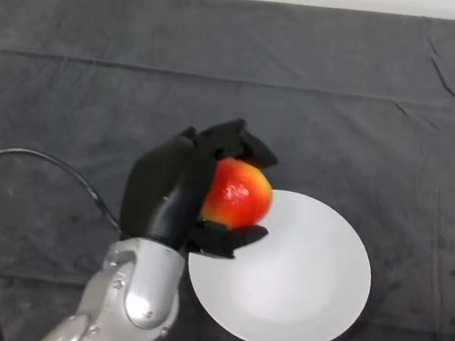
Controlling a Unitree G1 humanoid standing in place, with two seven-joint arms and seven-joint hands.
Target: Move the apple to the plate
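A red and yellow apple (239,194) is held in my left hand (168,190), whose black fingers curl over its top and whose thumb wraps under it. The apple sits over the left rim of a white round plate (297,284) that lies on the dark cloth at the lower right. I cannot tell whether the apple touches the plate. The silver-grey arm comes in from the lower left.
The dark cloth (340,109) covers the whole table, with creases toward the back and right. A pale wall edge runs along the far side.
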